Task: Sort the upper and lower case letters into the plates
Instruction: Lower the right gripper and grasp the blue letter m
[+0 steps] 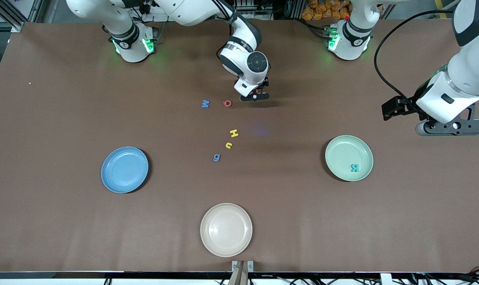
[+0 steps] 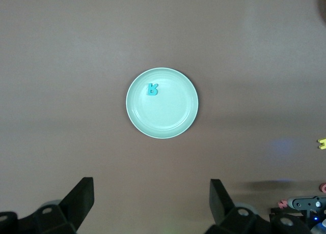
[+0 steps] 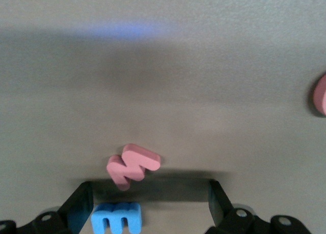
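My right gripper (image 1: pixel 255 96) (image 3: pixel 147 208) is low over the table's middle, open. A blue foam letter (image 3: pixel 116 218) lies between its fingers, close to one finger (image 3: pixel 77 207). A pink letter (image 3: pixel 133 165) sits just past the fingertips, looking tilted. Both are hidden under the hand in the front view. Loose on the table are a blue letter (image 1: pixel 205 103), a red one (image 1: pixel 227 103), two yellow ones (image 1: pixel 233 133) (image 1: pixel 229 145) and a blue one (image 1: pixel 216 157). A teal letter (image 1: pixel 354 167) (image 2: pixel 152 89) lies in the mint green plate (image 1: pixel 342 154) (image 2: pixel 173 117). The blue plate (image 1: pixel 124 169) holds nothing. My left gripper (image 1: pixel 453 127) (image 2: pixel 150 201) hangs open and high beside the green plate, holding nothing.
A cream-beige plate (image 1: pixel 226 229) sits near the table's front edge, nearer to the front camera than the letters. The right gripper's hand (image 2: pixel 305 203) shows at the edge of the left wrist view. Brown table surface surrounds the plates.
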Action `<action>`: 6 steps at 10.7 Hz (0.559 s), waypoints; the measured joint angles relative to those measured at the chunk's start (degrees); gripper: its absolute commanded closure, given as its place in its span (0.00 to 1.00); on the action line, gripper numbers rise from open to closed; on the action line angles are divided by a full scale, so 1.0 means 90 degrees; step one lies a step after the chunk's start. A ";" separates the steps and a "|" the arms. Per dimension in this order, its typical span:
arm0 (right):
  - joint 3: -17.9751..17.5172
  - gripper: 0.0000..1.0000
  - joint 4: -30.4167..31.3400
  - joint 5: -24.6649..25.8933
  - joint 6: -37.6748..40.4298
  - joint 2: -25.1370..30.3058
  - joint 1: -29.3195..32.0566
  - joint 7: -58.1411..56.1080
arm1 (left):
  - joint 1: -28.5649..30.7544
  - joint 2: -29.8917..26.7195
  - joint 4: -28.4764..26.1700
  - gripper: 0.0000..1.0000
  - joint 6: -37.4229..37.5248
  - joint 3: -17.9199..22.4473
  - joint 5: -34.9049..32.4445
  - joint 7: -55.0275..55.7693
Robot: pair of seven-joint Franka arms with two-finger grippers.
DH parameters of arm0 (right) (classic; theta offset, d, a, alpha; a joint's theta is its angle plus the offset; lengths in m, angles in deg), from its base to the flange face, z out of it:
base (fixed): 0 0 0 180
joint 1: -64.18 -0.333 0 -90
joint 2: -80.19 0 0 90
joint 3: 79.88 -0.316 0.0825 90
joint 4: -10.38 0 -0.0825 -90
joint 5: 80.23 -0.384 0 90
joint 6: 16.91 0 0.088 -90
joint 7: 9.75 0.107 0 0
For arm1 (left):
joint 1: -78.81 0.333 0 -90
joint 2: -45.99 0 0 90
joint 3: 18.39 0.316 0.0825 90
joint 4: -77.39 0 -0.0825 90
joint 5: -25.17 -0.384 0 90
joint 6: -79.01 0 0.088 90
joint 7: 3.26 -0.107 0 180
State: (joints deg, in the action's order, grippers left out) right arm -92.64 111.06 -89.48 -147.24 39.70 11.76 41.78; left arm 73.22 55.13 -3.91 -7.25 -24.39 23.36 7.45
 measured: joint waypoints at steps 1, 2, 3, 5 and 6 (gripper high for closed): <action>-0.0016 0.00 -0.0026 -0.0029 0.0000 -0.0002 -0.0005 -0.0005 | 0.0000 0.0000 0.0000 0.00 0.0000 0.0001 0.0000 0.0000; -0.0048 0.00 -0.0041 -0.0069 0.0000 -0.0004 -0.0011 -0.0007 | 0.0000 0.0000 -0.0001 0.00 0.0000 0.0001 0.0000 0.0000; -0.0076 0.00 -0.0047 -0.0084 0.0000 -0.0007 -0.0026 -0.0007 | 0.0001 0.0000 -0.0001 0.00 0.0000 0.0002 0.0000 0.0000; -0.0098 0.00 -0.0049 -0.0093 0.0000 -0.0014 -0.0095 -0.0007 | -0.0001 0.0000 -0.0003 0.00 0.0000 0.0001 0.0000 0.0000; -0.0099 0.00 -0.0050 -0.0095 0.0000 -0.0018 -0.0135 -0.0007 | -0.0001 0.0000 -0.0005 0.00 0.0000 0.0001 0.0000 0.0000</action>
State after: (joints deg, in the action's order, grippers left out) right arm -93.53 110.61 -90.33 -147.24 39.54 10.55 41.72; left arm 73.21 55.13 -3.96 -7.25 -24.38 23.36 7.45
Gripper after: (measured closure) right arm 0.000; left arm 0.000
